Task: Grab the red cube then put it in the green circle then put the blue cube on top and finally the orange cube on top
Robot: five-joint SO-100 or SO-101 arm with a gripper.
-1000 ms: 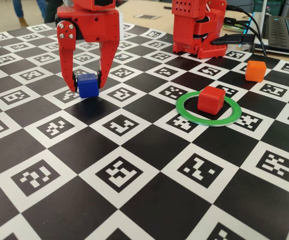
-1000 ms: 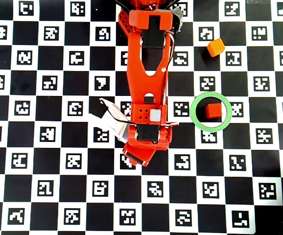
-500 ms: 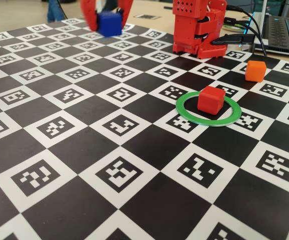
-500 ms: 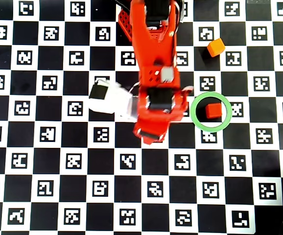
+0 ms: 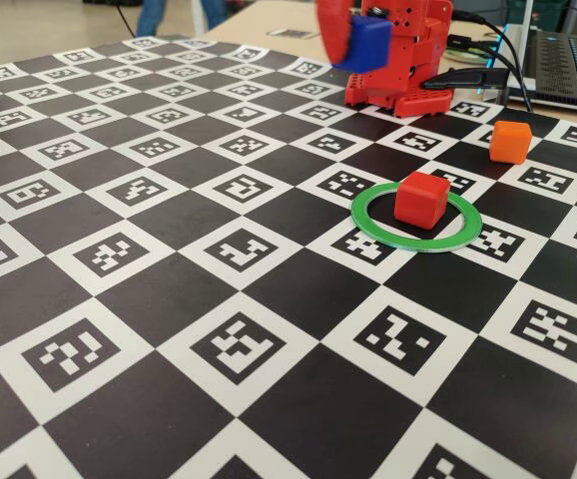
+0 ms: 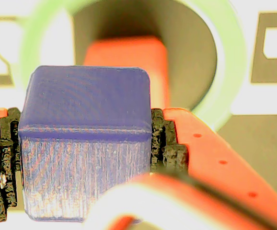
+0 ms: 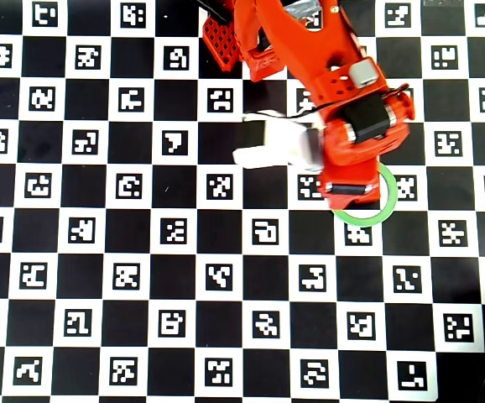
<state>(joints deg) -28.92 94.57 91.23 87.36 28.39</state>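
Observation:
My gripper [image 6: 83, 148] is shut on the blue cube [image 6: 86, 143], whose sides press against the black pads [image 6: 167, 141]. In the fixed view the blue cube [image 5: 370, 44] hangs high in the air at the back, behind and left of the green circle [image 5: 370, 225]. The red cube [image 5: 421, 199] sits inside that circle. The wrist view shows the red cube [image 6: 124, 50] and the green circle [image 6: 225, 57] below, beyond the held cube. The orange cube [image 5: 510, 142] rests on the board to the right. In the overhead view the arm [image 7: 352, 126] covers all the cubes; only an arc of the green circle [image 7: 368, 219] shows.
The arm's red base [image 5: 403, 70] stands at the back of the checkered marker board [image 5: 219, 299]. A laptop [image 5: 573, 60] and cables lie beyond the board's far right corner. A white part sticks out from the side of the gripper.
The gripper has lifted the blue cube off the board on the left and carried it right, to above the green circle's area. The red and orange cubes have not moved.

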